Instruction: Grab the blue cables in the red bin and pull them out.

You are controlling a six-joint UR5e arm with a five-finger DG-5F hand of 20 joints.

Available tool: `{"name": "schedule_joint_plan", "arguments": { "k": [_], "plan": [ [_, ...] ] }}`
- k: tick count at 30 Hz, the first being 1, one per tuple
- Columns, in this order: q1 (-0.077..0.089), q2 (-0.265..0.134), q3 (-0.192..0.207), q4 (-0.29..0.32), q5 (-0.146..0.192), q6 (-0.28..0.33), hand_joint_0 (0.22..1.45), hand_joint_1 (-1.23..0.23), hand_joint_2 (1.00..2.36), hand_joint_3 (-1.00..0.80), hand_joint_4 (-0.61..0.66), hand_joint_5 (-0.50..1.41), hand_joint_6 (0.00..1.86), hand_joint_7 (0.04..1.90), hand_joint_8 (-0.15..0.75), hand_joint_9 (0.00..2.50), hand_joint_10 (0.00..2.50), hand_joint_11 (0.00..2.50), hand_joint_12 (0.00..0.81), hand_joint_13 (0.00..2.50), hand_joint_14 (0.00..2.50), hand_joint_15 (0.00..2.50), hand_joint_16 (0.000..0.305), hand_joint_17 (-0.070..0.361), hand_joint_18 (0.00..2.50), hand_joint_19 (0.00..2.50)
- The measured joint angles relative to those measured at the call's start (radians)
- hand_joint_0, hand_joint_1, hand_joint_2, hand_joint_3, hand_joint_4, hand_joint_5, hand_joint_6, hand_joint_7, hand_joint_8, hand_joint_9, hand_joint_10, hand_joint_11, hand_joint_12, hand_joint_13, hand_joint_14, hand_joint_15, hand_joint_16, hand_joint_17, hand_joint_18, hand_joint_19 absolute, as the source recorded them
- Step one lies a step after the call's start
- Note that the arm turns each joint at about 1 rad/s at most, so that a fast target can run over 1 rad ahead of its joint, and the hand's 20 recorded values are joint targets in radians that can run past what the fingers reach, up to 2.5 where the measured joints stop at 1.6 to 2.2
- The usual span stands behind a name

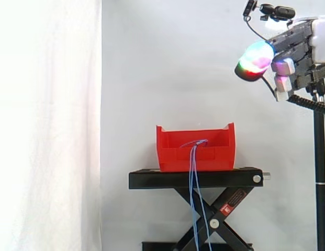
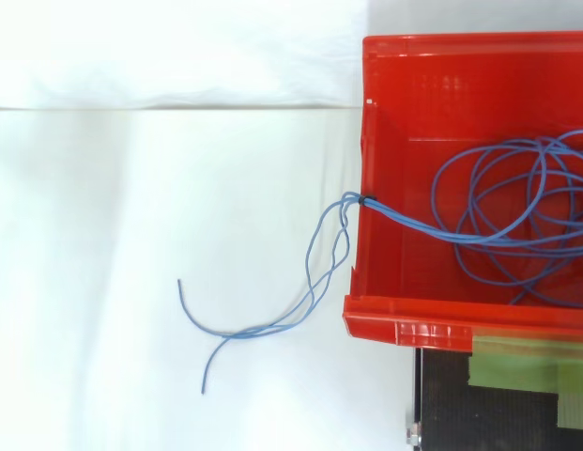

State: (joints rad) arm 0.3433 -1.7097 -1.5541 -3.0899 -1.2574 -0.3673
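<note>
On the flat top of the black scissor-lift stand [image 1: 196,179], we are seeing an open-topped red plastic bin [image 1: 172,154] sitting at about the middle. Thin blue cables [image 2: 366,200] are lying in loose loops inside the bin. They are crossing its wall as one bunch, and in the side view they are hanging down past the stand's top edge in front of its crossed legs. From above, we are seeing their loose ends trailing well clear of the bin. A strip of green tape [image 2: 516,362] is lying on the stand beside the bin's rim. The robot's hand [image 1: 297,49] is hovering high above and to the right of the bin. Its fingers are reaching out relaxed and holding nothing, with a glowing cyan, green and red fingertip [image 1: 256,57] leading.
</note>
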Motion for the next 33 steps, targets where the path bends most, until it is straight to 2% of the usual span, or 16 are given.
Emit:
{"name": "schedule_joint_plan", "arguments": {
  "k": [3,8,12,15,18,21,27,33],
  "plan": [
    [0.008,-0.002,0.0,-0.016,0.005,-0.079,0.61,-0.91,1.0,-1.0,0.24,0.4,0.01,0.39,0.323,0.69,0.01,1.02,0.446,0.81,0.02,0.86,0.063,0.141,0.52,0.57],
    [0.025,-0.034,0.0,-0.007,0.043,-0.211,0.61,-0.9,1.0,-1.0,0.24,0.39,0.01,0.38,0.324,0.69,0.02,1.02,0.447,0.92,0.02,1.04,0.062,0.141,0.61,0.69],
    [0.036,-0.11,0.0,0.009,0.065,-0.315,0.62,-0.9,1.0,-1.0,0.24,0.39,0.01,0.38,0.32,0.68,0.02,1.02,0.446,0.93,0.02,1.07,0.062,0.14,0.62,0.7],
    [0.039,-0.186,0.0,0.054,0.056,-0.404,0.62,-0.9,1.0,-1.0,0.24,0.39,0.01,0.38,0.319,0.68,0.02,1.01,0.442,0.93,0.02,1.07,0.062,0.14,0.62,0.7],
    [0.041,-0.22,0.0,0.12,0.041,-0.484,0.62,-0.9,1.0,-1.0,0.24,0.4,0.01,0.38,0.32,0.68,0.02,1.02,0.442,0.93,0.02,1.07,0.062,0.14,0.62,0.7],
    [0.044,-0.23,0.0,0.168,0.033,-0.565,0.62,-0.89,1.0,-1.0,0.24,0.39,0.01,0.38,0.316,0.68,0.02,1.0,0.437,0.93,0.02,1.07,0.062,0.14,0.62,0.71],
    [0.056,-0.233,0.0,0.209,0.039,-0.726,0.63,-0.9,1.0,-1.0,0.24,0.41,0.01,0.38,0.316,0.67,0.02,1.01,0.437,0.92,0.02,1.06,0.062,0.139,0.62,0.71],
    [0.071,-0.234,0.0,0.255,0.115,-0.887,0.65,-0.9,1.0,-1.0,0.24,0.44,0.01,0.41,0.313,0.67,0.02,1.01,0.431,0.91,0.02,1.07,0.061,0.137,0.61,0.7]
  ]
}}
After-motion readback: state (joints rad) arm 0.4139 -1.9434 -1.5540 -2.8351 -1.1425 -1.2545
